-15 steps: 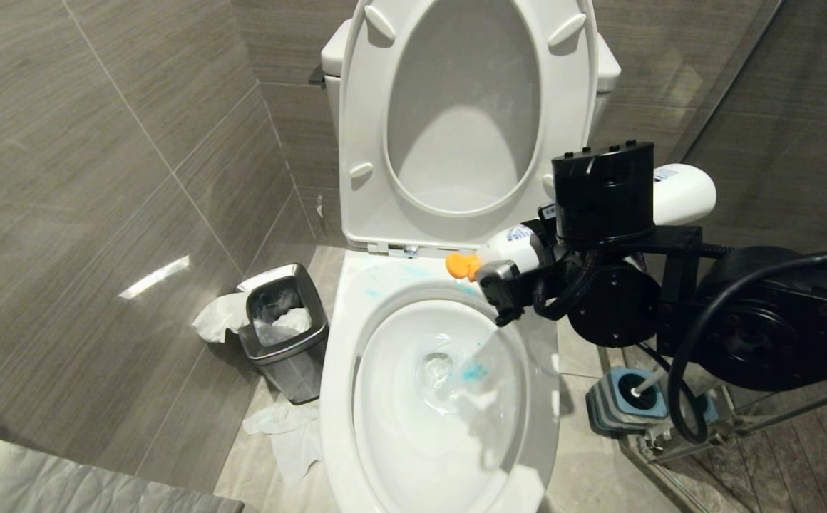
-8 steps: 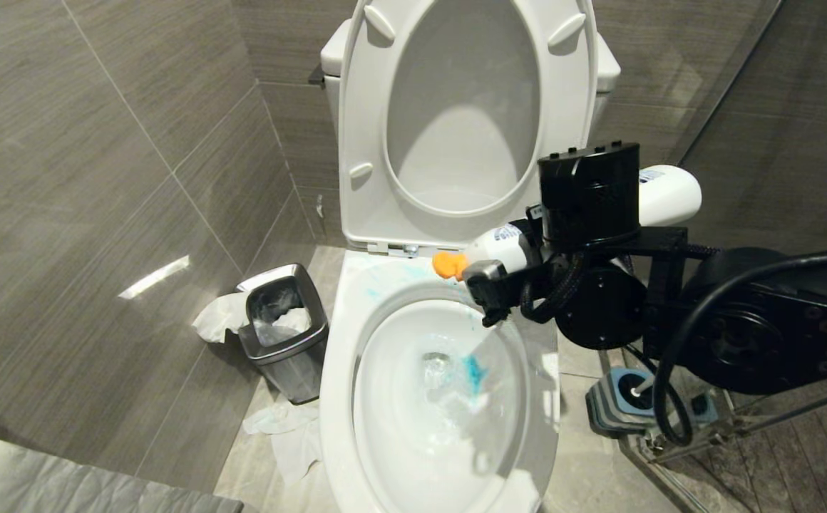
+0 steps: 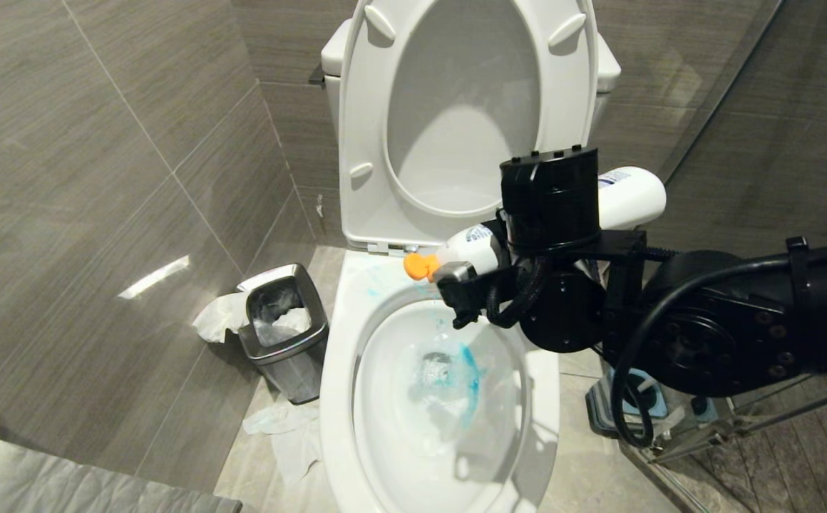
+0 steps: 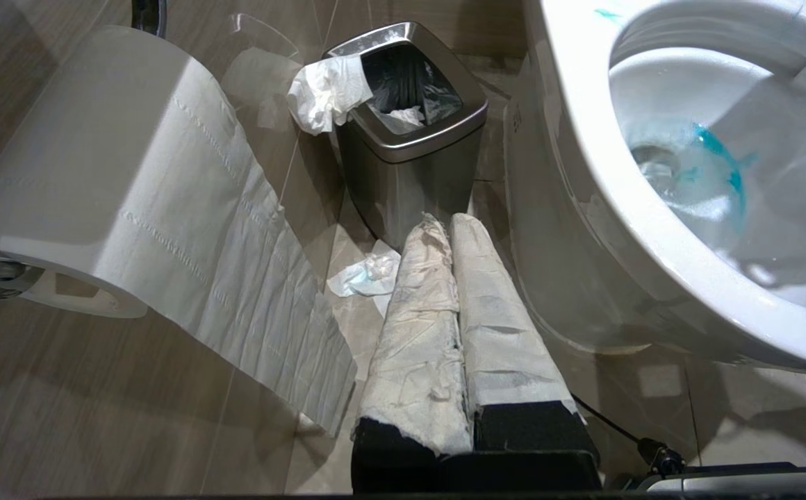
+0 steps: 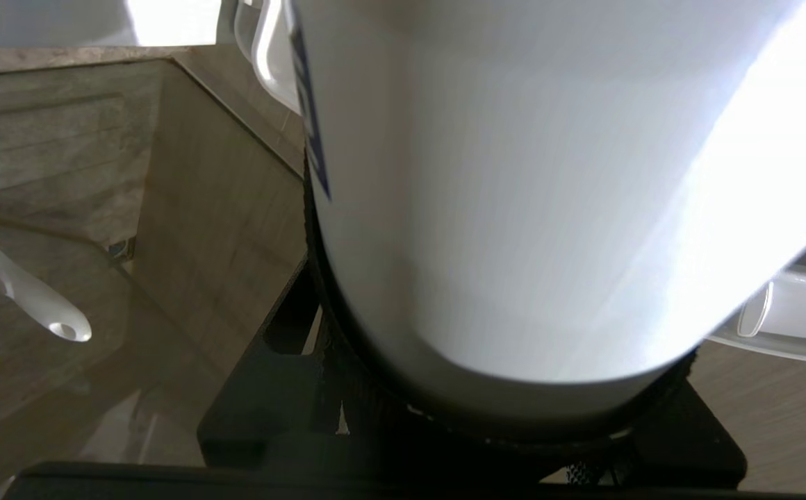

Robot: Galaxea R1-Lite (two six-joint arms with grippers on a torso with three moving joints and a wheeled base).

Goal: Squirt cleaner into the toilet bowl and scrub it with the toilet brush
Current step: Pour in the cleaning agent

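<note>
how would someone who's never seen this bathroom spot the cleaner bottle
Start at the toilet with its seat raised. Over the bowl's back right rim, the right end effector holds a white bottle tipped on its side. Its orange nozzle, pointing left over the rim, is the only orange thing there.

The toilet bowl [image 3: 342, 342] is looking like glossy white ceramic, the bin [image 3: 286, 329] is showing brushed metal, and crumpled paper [image 3: 292, 434] is lying on smooth floor tiles [image 3: 599, 470].
</note>
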